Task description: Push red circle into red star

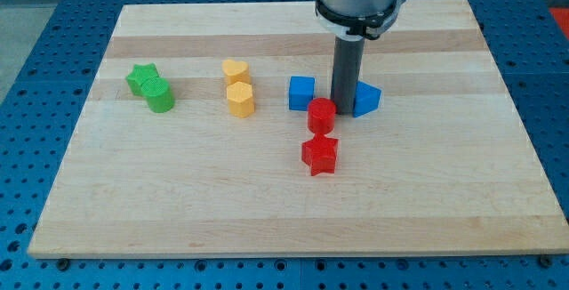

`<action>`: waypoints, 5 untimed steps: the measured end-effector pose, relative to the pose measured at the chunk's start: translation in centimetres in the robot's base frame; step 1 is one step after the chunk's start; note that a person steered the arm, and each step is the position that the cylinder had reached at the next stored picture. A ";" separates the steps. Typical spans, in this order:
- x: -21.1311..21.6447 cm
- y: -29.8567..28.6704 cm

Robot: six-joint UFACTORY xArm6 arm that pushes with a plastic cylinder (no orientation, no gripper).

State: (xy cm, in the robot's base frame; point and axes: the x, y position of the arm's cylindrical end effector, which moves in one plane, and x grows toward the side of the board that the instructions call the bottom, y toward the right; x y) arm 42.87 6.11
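No writing anywhere. Red circle (321,115) upright, just above red star (319,155), small gap between. Tip (343,106) right behind circle, between blue cube (301,92) and blue triangle (365,99). Plain rod, no jaws.

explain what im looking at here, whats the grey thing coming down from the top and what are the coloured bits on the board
The grey thing is the end of a robot arm. It has no hand, only a straight dark rod. My tip rests just behind the red circle, between the blue cube and another blue block. Nothing is held; the rod only pushes.

There is one picture, from a single camera looking down at a wooden board.

Just below the red circle lies the red star. Toward the view's left are a yellow pair, a heart and a yellow block, and a green pair, a star and a green cylinder.
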 end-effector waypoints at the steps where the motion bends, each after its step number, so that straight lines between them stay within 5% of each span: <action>1: -2.4 0.0; 2: -3.5 -1.2; 5: 1.9 -2.0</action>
State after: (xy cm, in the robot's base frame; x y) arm 44.79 4.06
